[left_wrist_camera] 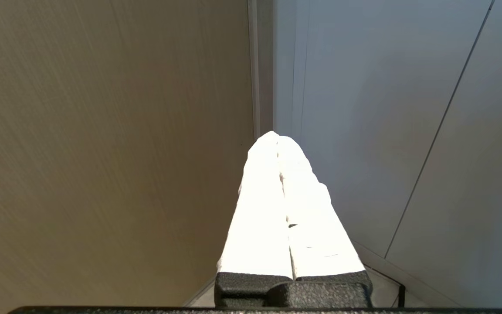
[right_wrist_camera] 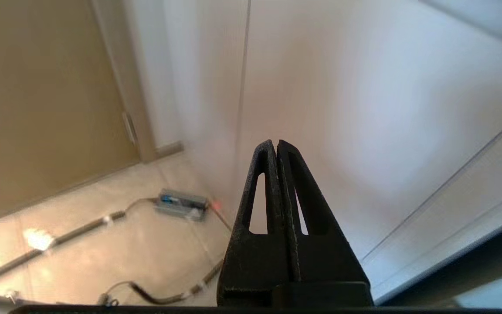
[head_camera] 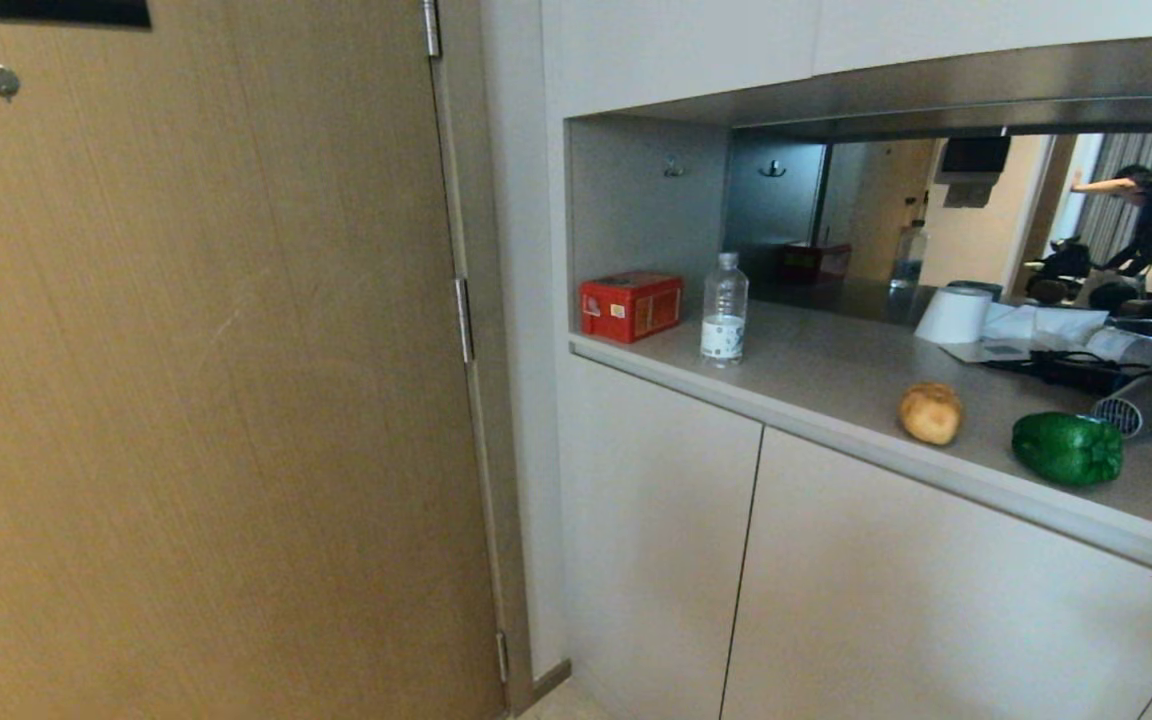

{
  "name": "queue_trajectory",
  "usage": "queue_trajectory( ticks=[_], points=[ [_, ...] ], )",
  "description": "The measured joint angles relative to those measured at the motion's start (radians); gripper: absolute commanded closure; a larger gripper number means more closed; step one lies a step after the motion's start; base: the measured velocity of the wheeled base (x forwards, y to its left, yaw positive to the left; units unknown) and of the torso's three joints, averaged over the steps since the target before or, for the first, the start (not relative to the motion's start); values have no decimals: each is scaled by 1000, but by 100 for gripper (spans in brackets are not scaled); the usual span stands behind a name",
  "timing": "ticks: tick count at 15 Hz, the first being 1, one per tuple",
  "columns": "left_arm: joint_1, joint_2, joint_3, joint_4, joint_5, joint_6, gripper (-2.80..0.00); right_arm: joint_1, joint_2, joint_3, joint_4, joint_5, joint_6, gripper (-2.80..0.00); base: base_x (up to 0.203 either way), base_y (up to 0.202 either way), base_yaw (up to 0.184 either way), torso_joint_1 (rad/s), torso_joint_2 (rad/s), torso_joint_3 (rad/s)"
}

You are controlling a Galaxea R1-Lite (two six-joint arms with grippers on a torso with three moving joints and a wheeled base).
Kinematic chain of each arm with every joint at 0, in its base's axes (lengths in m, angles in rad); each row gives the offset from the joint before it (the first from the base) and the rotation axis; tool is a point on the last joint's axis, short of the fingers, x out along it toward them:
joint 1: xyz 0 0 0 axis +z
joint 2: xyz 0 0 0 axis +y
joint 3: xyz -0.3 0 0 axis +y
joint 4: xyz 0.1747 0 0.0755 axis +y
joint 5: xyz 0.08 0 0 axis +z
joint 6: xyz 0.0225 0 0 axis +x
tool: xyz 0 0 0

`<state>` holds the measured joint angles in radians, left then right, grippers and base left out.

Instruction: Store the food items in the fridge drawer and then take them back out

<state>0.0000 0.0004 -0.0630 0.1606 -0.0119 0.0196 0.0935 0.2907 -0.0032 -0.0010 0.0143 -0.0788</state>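
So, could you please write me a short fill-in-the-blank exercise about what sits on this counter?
1. The potato lies on the counter between the water bottle and the green ____.
2. The box beside the bottle is ____.
3. The right pincer is ____.

Missing words: bell pepper; red; shut

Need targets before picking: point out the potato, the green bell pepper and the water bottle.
potato (head_camera: 931,413), head view, middle of its tan skin.
green bell pepper (head_camera: 1067,448), head view, centre of its body.
water bottle (head_camera: 724,312), head view, mid-body above the label.
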Motion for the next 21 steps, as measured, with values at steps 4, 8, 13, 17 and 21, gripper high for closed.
queue_trajectory(
  ticks=[4, 8, 13, 17, 21],
  points=[
    [0, 0, 0, 0, 0, 0, 0, -60, -142, 1, 5, 25, -24, 0, 0, 0, 0, 0, 0, 0],
    [0, 0, 0, 0, 10, -13, 0, -80, -263, 3, 10, 13, -21, 0, 0, 0, 0, 0, 0, 0],
    [0, 0, 0, 0, 10, -14, 0, -82, -290, 3, 11, 11, -18, 0, 0, 0, 0, 0, 0, 0],
    [0, 0, 0, 0, 11, -14, 0, -82, -291, 3, 11, 12, -18, 0, 0, 0, 0, 0, 0, 0],
    [0, 0, 0, 0, 10, -13, 0, -82, -292, 3, 10, 14, -19, 0, -4, 4, -91, 1, 2, 2]
  ],
)
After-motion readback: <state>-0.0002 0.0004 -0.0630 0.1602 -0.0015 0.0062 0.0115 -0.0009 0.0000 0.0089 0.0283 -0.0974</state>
